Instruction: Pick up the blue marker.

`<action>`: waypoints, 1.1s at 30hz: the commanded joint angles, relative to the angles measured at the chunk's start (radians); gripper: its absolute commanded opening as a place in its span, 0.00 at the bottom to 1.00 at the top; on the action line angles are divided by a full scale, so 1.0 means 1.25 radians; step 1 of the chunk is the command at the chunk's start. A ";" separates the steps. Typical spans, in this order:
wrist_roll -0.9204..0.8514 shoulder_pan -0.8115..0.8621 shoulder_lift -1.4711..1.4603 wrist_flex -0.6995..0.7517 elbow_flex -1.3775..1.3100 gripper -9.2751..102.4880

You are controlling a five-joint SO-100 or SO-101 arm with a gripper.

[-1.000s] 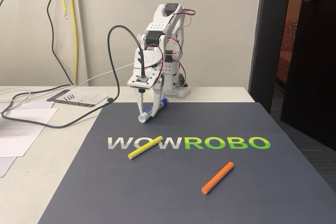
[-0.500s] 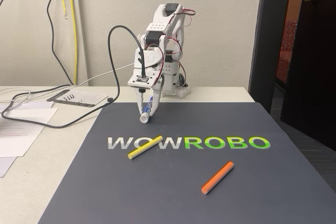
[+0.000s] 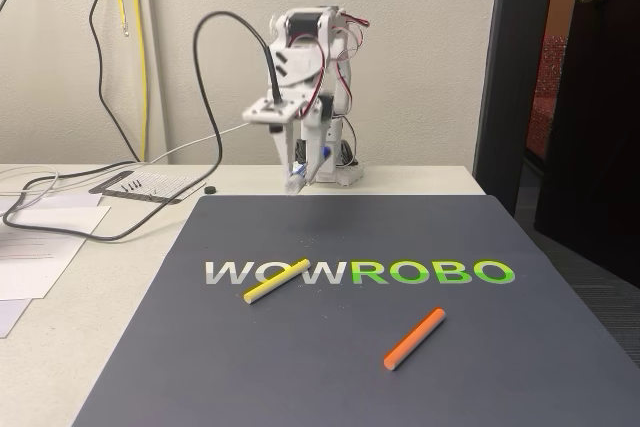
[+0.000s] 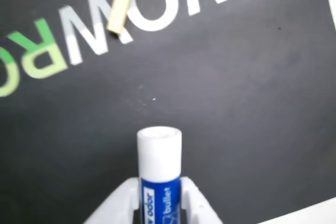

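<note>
- Gripper was closed on the marker, holding it in the air above the mat's far edge.
- You could see the white barrel end jutting past the fingertips in the wrist view.
- Risk, as a judgement: the smooth barrel could slide out if you relaxed the grip or swung the arm sharply.
- Yellow stick and orange stick lay well apart from it.

Two sticks lie on the mat, one further right
</note>
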 commanded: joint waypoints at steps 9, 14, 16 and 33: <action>0.234 -0.058 -0.123 0.106 -0.302 0.08; 0.407 -0.101 -0.120 0.075 -0.341 0.08; 0.480 -0.124 -0.110 0.056 -0.344 0.08; 1.041 -0.254 0.069 -0.104 -0.185 0.08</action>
